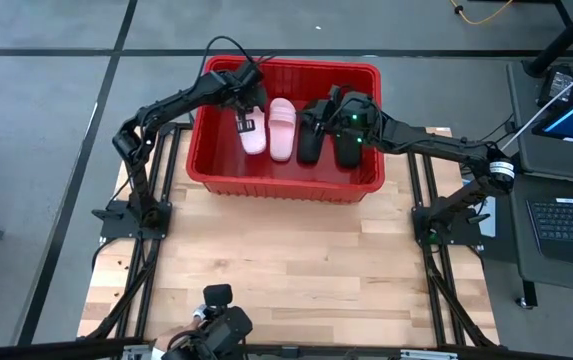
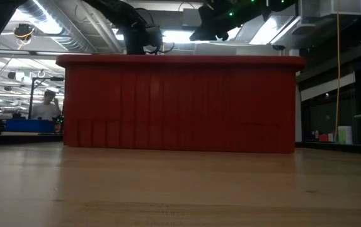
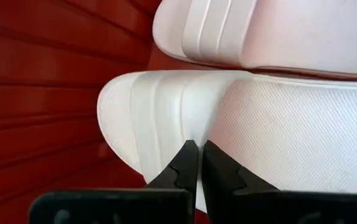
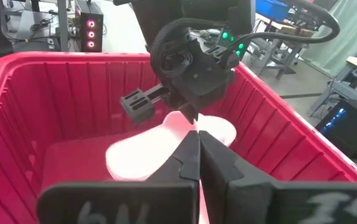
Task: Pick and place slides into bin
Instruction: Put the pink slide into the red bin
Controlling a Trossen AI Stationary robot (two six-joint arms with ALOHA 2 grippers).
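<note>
The red bin (image 1: 276, 188) stands at the table's far middle. It fills the low view (image 2: 180, 107) and hides what lies inside it. One pale pink slide (image 1: 252, 138) (image 1: 282, 128) and two black slides (image 1: 311, 135) (image 1: 347, 148) lie side by side on its floor. My left gripper (image 1: 247, 122) is shut and points down at another pink slide (image 3: 166, 112). My right gripper (image 4: 198, 146) is shut and empty. It hangs over the bin above the black slides (image 1: 328, 108) and faces the left gripper (image 4: 187, 112). My left gripper's shut fingertips (image 3: 190, 152) come from above. They stand at the edge of the striped strap (image 3: 159, 106), where it meets the textured footbed (image 3: 278, 137). I cannot tell whether the tips touch the slide.
The bin's red walls (image 4: 60, 93) close in my left gripper. Bare wooden tabletop (image 1: 286, 260) lies near of the bin. A camera mount (image 1: 221, 318) sits at the near edge. A laptop (image 1: 571, 215) stands off the table's right side. A person (image 2: 45, 104) shows far behind.
</note>
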